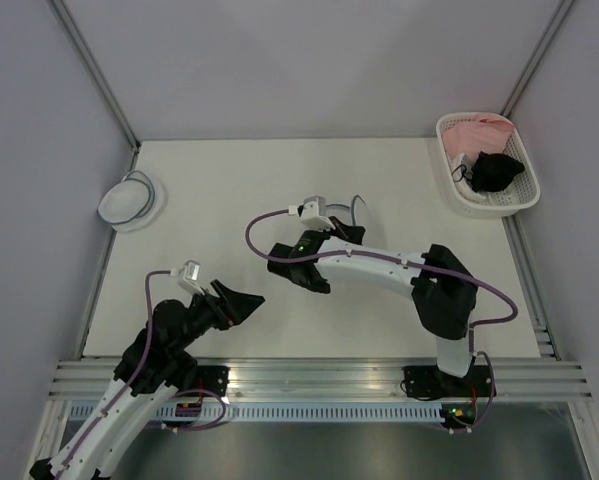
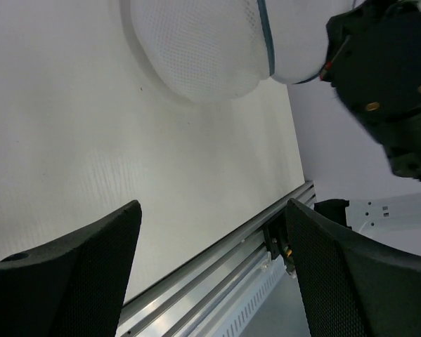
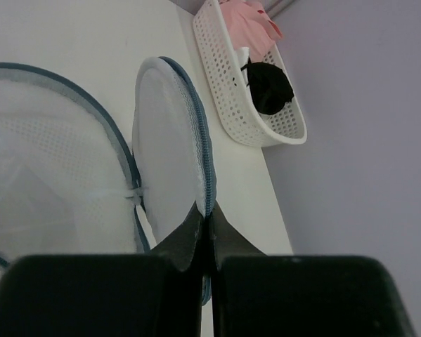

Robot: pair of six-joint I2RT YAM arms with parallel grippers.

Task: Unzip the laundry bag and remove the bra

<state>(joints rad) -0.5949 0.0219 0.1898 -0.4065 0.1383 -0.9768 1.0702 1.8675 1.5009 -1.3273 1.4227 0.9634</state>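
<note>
Lid [image 3: 169, 133] of the laundry bag [image 3: 55, 175] stands on edge at mid-table, its zipper rim pinched in the closed right gripper [image 3: 210, 210]; the mesh dome lies beside it, ahead of the left gripper [image 2: 214, 207], which is spread wide and empty; bra not visible.

The left arm [image 1: 129, 395] reaches up from its base, its gripper [image 2: 210, 232] hanging above the worktop with fingers spread wide. The right arm [image 1: 379, 265] bends at the elbow and stretches leftward; its gripper [image 3: 204, 210] has its fingers pressed together, pinching the laundry bag [image 3: 168, 140] by its rim.
</note>
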